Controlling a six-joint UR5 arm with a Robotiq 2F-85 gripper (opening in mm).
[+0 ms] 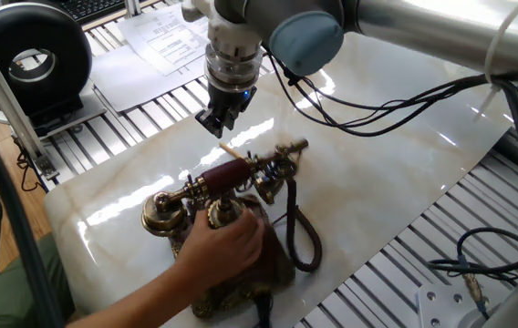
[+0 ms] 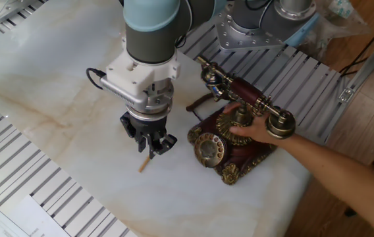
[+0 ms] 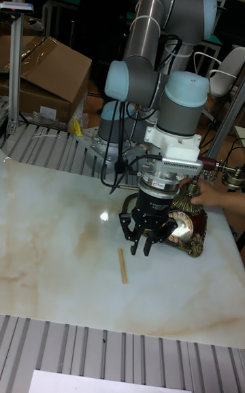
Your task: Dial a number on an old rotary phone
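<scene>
The old rotary phone (image 1: 237, 171) (image 2: 208, 149) (image 3: 188, 220) stands on the marble table top, its maroon-and-brass handset in the cradle. A person's hand (image 1: 227, 241) (image 2: 253, 130) grips its brass dome. My gripper (image 1: 215, 123) (image 2: 151, 146) (image 3: 143, 250) hangs just above the table, on the dial side of the phone and a short way from it. Its fingers look open and hold nothing. A thin wooden stick (image 1: 233, 150) (image 2: 145, 163) (image 3: 123, 266) lies on the table right below the fingertips.
Black cables (image 1: 378, 100) trail from my arm across the table. A black round device (image 1: 26, 59) and papers (image 1: 163, 41) sit beyond the marble on the slatted frame. The arm's base (image 2: 253, 26) stands behind the phone. A cardboard box (image 3: 47, 73) is at the back.
</scene>
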